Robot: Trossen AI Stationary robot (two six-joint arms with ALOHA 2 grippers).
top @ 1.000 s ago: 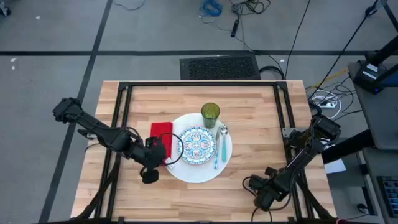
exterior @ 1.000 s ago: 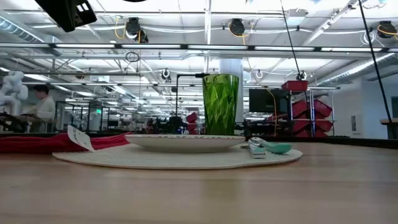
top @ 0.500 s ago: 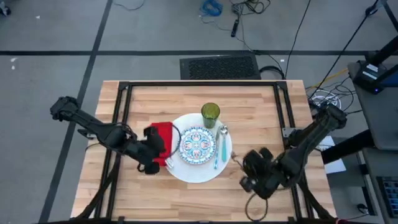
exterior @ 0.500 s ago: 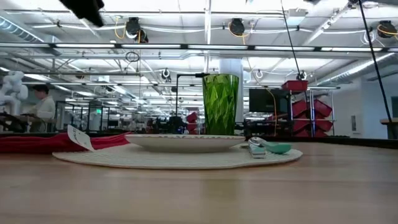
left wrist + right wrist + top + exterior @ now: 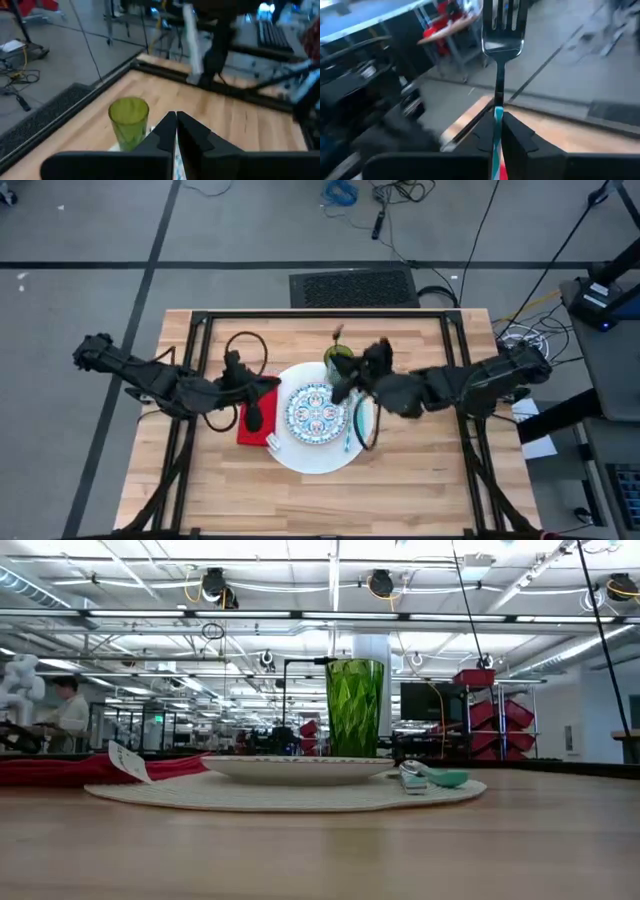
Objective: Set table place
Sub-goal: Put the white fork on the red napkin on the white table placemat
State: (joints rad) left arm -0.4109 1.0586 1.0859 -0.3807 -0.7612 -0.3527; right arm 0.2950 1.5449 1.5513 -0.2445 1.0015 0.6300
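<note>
The high camera is looking straight down on the whole worktop (image 5: 420, 480), from well above. The low camera is sitting at worktop height, looking level across the surface into the room behind. Both are taking in the green tumbler (image 5: 338, 358), standing at 12 o'clock of the white plate (image 5: 300, 458). The left wrist camera is facing the same tumbler from close by. The right wrist camera is looking along a fork (image 5: 502, 30) held upright at 12 o'clock of its picture.

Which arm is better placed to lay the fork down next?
Right. Its gripper holds the fork near the plate; the left gripper is shut with nothing in it, over the napkin.
</note>
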